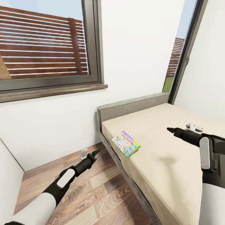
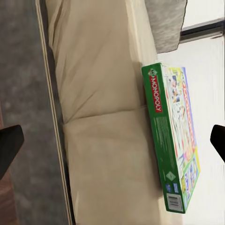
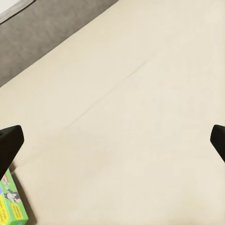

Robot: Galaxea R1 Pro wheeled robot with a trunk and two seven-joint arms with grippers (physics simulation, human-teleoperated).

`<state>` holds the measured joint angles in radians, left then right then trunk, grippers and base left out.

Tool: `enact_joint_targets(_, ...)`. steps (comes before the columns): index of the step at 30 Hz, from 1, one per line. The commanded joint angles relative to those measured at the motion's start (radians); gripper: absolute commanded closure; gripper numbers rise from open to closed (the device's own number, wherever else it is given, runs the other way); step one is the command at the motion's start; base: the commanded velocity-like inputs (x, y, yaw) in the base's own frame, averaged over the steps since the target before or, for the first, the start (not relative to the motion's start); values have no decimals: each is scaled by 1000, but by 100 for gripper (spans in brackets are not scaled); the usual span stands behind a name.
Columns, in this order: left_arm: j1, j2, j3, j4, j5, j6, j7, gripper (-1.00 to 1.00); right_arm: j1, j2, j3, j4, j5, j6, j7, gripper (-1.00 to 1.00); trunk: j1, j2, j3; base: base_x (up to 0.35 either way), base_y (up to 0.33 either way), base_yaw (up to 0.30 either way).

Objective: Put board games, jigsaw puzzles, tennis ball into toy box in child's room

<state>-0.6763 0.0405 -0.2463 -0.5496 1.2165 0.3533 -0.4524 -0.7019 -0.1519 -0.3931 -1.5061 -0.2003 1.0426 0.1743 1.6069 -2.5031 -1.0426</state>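
We see a Monopoly board game [image 1: 126,143] lying flat near the bed [image 1: 175,168] edge; our left tool [image 2: 112,140] and right tool [image 3: 112,140] both gape, empty.

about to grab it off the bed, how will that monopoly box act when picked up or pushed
The Monopoly box looks like a thin, flat, rigid carton, so it should probably stay stiff rather than flop. Lying flat on the soft mattress near its edge, it would likely slide, not roll. Its printed faces look smooth, so a pinch may slip.
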Motion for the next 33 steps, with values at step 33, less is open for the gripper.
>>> enact_joint_targets(33,-5,3,-13,-118,6,132,-2,-100,1,3,1,-16,1,5,2,-100,6,-3,-51,0,0,-2)
